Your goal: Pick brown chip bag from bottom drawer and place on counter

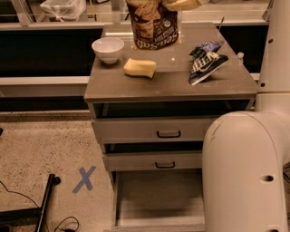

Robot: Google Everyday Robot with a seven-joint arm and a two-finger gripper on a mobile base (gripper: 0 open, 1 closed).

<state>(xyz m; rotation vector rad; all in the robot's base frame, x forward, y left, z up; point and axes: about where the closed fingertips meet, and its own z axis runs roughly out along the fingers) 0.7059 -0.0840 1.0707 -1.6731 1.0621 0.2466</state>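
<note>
The brown chip bag [152,25] hangs upright over the back of the counter [172,81], its top pinched in the gripper [182,4] at the view's top edge. It should be lowered straight down behind the sponge [140,67] and bowl [108,49] before release.

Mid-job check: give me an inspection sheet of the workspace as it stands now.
Surface: counter, glossy grey-brown.
Job's things: brown chip bag upright over the counter's rear, top cut off by the frame; whether it rests there cannot be told. The bottom drawer pulled open, no bag inside.
Clutter: white bowl rear left, yellow sponge beside it, dark blue bag at the right.
Grippers: pincer at the bag's top, at the upper frame edge, mostly out of view.
Cables: thin black cable on the floor, lower left.
Surroundings: blue tape X on the speckled floor; robot arm blocks the lower right.
</note>
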